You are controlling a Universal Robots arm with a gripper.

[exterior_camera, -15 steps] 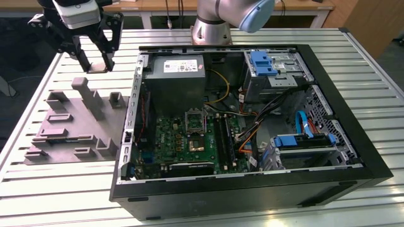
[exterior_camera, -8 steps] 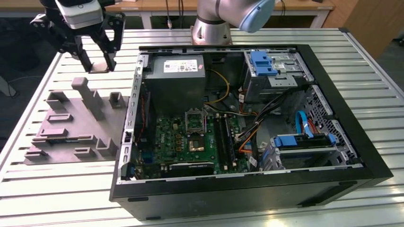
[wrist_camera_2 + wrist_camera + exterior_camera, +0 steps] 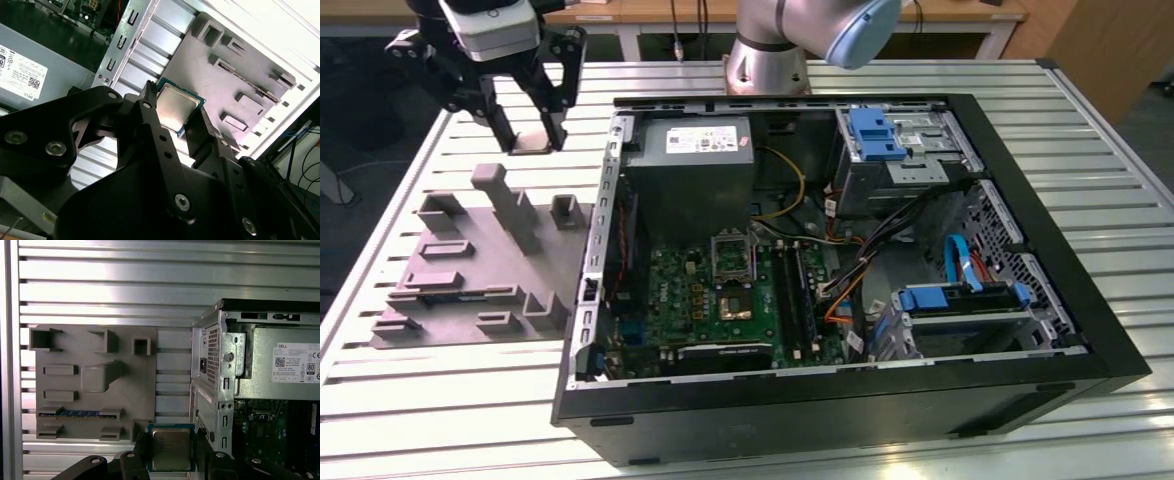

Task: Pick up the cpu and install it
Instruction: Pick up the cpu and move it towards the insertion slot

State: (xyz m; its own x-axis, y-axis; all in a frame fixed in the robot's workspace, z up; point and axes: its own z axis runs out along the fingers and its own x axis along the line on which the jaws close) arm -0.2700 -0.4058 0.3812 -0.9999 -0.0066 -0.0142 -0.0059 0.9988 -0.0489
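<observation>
First wrist view: the cpu [image 3: 171, 450] was recorded clamped flat between the fingers of the end effector [image 3: 171, 442], metal top facing the camera. It was held clear of the slatted tabletop [image 3: 125, 285], near one end of the grey moulded tray [image 3: 145, 380] and just outside the open computer case [image 3: 220, 370]. In the exterior view it was well apart from the motherboard socket [image 3: 731, 255].

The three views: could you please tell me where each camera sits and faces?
Exterior view: off the arm, high, looking down on table, open computer case and tray; arm and gripper show.
First wrist view: on the wrist, facing straight down on tray and case; gripper tips show.
Second wrist view: on the wrist, slanting along the gripper's linkage.
Both wrist views share the cpu clamped in the gripper.
</observation>
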